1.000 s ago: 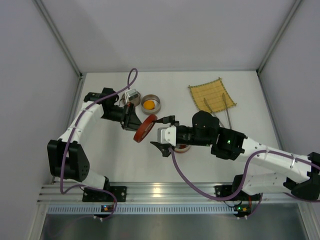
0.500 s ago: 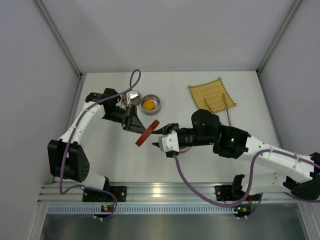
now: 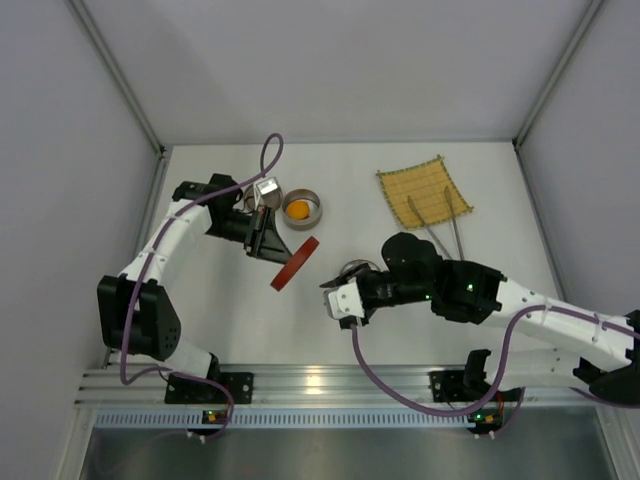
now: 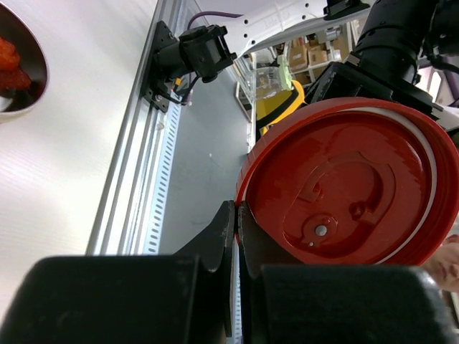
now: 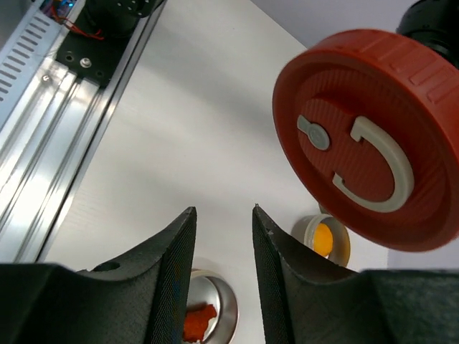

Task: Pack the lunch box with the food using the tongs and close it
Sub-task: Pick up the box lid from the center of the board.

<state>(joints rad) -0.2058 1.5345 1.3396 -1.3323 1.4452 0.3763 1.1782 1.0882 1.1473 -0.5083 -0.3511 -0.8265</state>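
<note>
The left gripper sits over the left half of the counter. Its fingers are pressed together on the rim of the red lid, which it holds tilted on edge above the counter. The left wrist view shows this grip up close: the two black fingers pinch the lid's edge, and the lid's hollow underside faces the camera.

Just beyond the lid stands a steel bowl with the orange piece lying inside it. In the right wrist view this bowl shows small, below the lid's ridged top.

Right of the lid, near the middle of the counter, the right gripper points toward the left arm. Its fingers are apart with nothing between them, only the counter and a bowl below showing in the gap. It is close to the lid but does not touch it.

A second bowl sits right under this gripper, mostly hidden from above. It holds red pieces, also seen at the corner of the left wrist view.

Farther right and toward the back lies the mat, turned at an angle. The tongs rest with their spread ends on the mat, and their arms run off its near edge onto the counter, converging there. They are well apart from both grippers.
</note>
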